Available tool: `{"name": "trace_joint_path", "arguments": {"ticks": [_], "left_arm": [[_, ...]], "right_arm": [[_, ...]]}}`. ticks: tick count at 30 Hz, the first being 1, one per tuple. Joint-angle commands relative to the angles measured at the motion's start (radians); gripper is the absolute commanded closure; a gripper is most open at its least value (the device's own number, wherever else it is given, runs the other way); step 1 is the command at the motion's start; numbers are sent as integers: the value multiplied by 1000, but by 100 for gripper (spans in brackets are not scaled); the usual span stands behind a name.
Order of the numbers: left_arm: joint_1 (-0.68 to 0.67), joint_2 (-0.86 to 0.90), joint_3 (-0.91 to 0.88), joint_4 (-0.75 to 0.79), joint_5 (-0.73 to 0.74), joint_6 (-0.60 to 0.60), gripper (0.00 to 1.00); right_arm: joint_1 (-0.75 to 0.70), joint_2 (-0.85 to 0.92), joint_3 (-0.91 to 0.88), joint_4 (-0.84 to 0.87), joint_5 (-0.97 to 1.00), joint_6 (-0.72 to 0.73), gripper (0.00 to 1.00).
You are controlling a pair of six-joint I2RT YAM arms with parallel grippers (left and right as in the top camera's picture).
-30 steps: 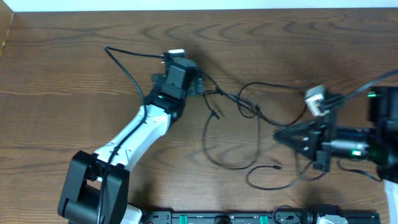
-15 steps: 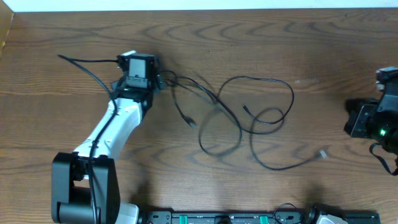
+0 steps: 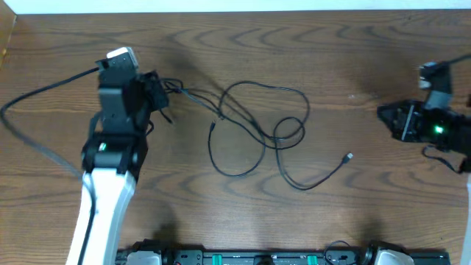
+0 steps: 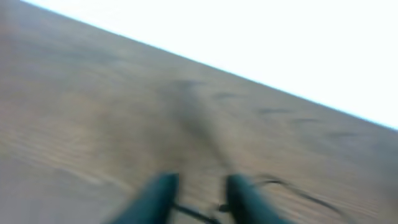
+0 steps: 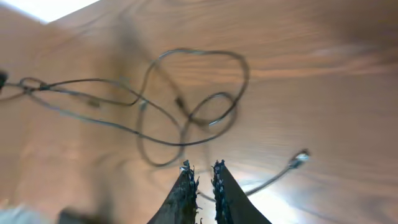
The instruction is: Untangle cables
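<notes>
Cables [image 3: 254,129] lie looped over one another mid-way across the bench [image 3: 353,66]. Their left end reaches the left end effector [image 3: 156,94], and the right end effector [image 3: 384,114] sits well apart, far right.

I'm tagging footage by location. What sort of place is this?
Probably a robotics lab bench: a wooden table, a robot's left arm and right arm reaching over it, and thin cables spread out between them.
</notes>
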Motion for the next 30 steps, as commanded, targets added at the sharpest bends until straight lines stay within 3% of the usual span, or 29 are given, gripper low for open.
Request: {"name": "trace_joint_path", "arguments": {"ticks": [1, 6, 11, 18, 22, 25, 30], "left_arm": [[1, -95, 11, -3, 180, 23, 92], [1, -188, 11, -13, 195, -27, 92], [1, -225, 11, -18, 341, -53, 92], [1, -206, 11, -112, 439, -87, 92], [1, -190, 11, -164, 447, -90, 92], [1, -183, 11, -183, 450, -114, 92], [1, -175, 11, -214, 450, -175, 92]], "right_arm": [[56, 36, -33, 3, -134, -44, 91], [174, 75, -103, 69, -184, -43, 93], [319, 92, -206, 267, -243, -42, 88], [518, 113, -352, 571, -282, -77, 66], [615, 114, -395, 723, -312, -118, 41], [687, 114, -404, 811, -312, -119, 27], [803, 114, -405, 925, -184, -118, 25]]}}
